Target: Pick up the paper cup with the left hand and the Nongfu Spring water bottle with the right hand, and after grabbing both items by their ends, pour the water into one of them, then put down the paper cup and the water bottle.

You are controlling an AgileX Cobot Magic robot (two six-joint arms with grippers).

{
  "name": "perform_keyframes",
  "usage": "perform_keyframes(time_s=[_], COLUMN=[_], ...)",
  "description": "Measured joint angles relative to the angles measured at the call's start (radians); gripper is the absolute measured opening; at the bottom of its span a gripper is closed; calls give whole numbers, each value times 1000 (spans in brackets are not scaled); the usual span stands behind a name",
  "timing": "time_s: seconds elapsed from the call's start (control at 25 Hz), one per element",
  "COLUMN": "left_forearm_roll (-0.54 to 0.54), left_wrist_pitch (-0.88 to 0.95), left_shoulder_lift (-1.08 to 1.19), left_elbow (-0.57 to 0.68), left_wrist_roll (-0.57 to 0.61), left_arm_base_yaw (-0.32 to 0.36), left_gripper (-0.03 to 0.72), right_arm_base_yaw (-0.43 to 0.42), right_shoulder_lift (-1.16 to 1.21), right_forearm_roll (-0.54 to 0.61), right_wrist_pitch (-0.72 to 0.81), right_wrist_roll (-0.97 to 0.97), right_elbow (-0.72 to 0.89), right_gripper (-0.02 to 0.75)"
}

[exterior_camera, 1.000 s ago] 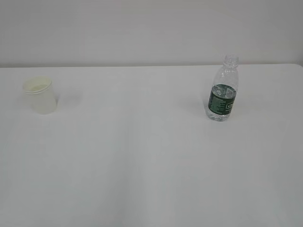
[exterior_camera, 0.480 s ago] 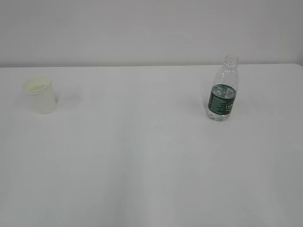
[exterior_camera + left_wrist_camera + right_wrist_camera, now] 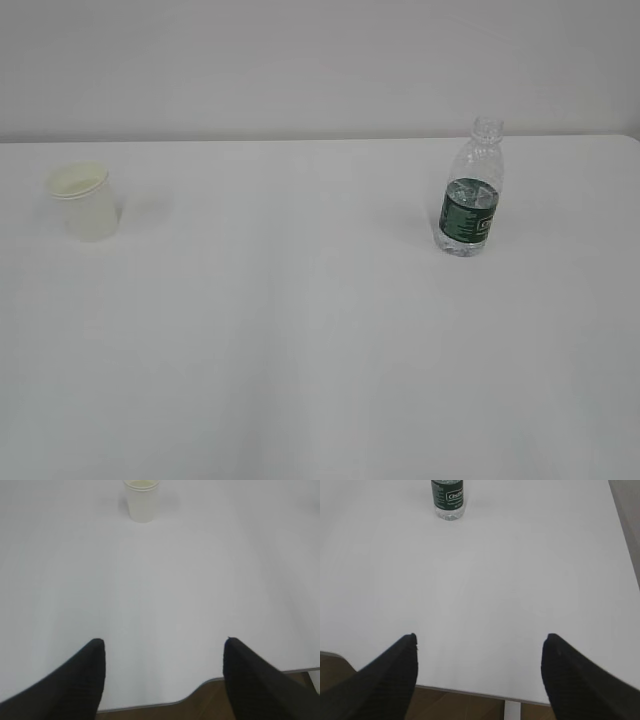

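Observation:
The white paper cup (image 3: 85, 202) stands upright at the far left of the white table (image 3: 300, 330); the left wrist view shows the paper cup (image 3: 142, 501) at its top edge. The Nongfu Spring water bottle (image 3: 470, 190), clear with a dark green label and no cap, stands upright at the right; water sits at label height. Only the lower part of the bottle (image 3: 448, 500) shows in the right wrist view. My left gripper (image 3: 164, 642) is open over the table's near edge, far from the cup. My right gripper (image 3: 480, 637) is open too, far short of the bottle. Neither arm shows in the exterior view.
The table's near edge (image 3: 150, 706) runs just under both grippers, with brown floor (image 3: 460, 705) below it. The table's right edge (image 3: 622, 525) shows in the right wrist view. A pale wall (image 3: 320, 60) rises behind the table.

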Motion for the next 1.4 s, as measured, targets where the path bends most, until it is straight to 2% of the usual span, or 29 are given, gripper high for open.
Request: perform_keyframes(time_s=[0.28,0.64,1.4], left_forearm_roll=[0,0,0], left_wrist_pitch=[-2,-4,-4], left_shoulder_lift=[-6,-54,-54], left_elbow=[0,1,1], left_wrist_roll=[0,0,0], left_arm_base_yaw=[2,76,77], left_gripper=[524,524,524], right_arm_base_yaw=[0,0,0], right_shoulder_lift=[0,-57,-59], right_forearm_roll=[0,-2,-8], right_wrist_pitch=[0,-3,-3], right_wrist_roll=[0,19,33], right_elbow=[0,0,0], right_gripper=[574,574,574])
